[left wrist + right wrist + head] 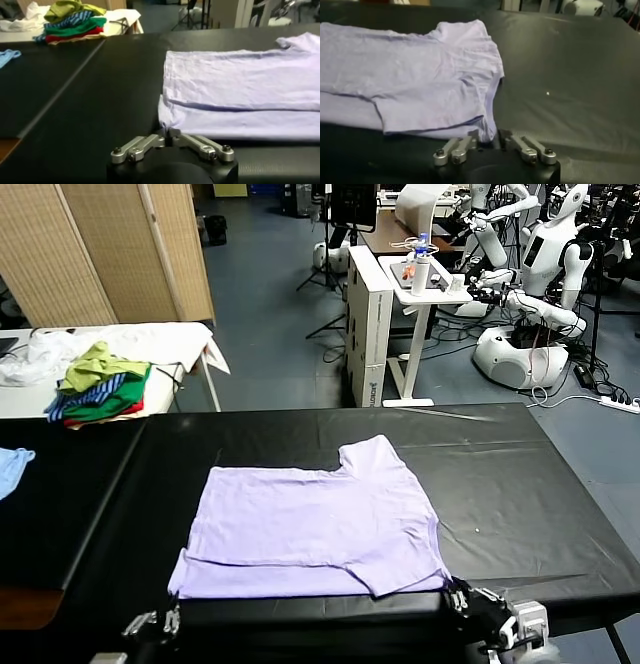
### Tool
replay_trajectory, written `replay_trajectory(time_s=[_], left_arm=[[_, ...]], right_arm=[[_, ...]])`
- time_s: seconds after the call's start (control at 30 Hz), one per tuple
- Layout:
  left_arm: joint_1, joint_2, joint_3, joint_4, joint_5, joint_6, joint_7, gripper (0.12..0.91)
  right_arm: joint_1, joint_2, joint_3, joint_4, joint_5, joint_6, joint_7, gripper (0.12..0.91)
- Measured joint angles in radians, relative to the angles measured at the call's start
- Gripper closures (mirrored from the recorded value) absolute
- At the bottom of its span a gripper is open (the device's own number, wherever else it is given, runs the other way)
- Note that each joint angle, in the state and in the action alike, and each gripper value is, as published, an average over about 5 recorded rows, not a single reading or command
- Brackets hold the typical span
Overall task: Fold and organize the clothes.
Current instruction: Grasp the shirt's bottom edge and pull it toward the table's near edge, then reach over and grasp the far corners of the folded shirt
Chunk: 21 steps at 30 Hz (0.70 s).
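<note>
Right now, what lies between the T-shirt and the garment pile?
Only bare black tabletop between the T-shirt and the garment pile, per the head view.

one t-shirt [320,519] (two pincers)

The scene is evenly lit from overhead, soft sheen is seen on the black tabletop [500,484], and the wrist views are rendered slightly soft.

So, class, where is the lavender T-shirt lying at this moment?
In the head view, the lavender T-shirt lies flat on the black table, near its front edge, between the left gripper and right gripper.
</note>
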Motion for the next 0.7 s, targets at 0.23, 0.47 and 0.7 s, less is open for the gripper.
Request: replay_trajectory(time_s=[0.23,0.47,0.7], left_arm=[[-0.087,0.046,-0.018,-0.044,-0.165,0.037,-0.028,0.124],[-0.331,0.164,0.018,0.051,-0.398,0.078,-0.058,0.123],[-0.623,0.297,0.097,0.242,-0.589,0.143,-0.093,0.123]], right_arm=[[0.272,-0.050,-0.089,-0.135,0.054,-0.015,0.052,0.118],[0.568,-0.053,-0.241,-0.350,0.084,-0.043,0.092,0.118],[0.813,-0.014,-0.395,-0.574,0.075,-0.044,0.098,0.118]])
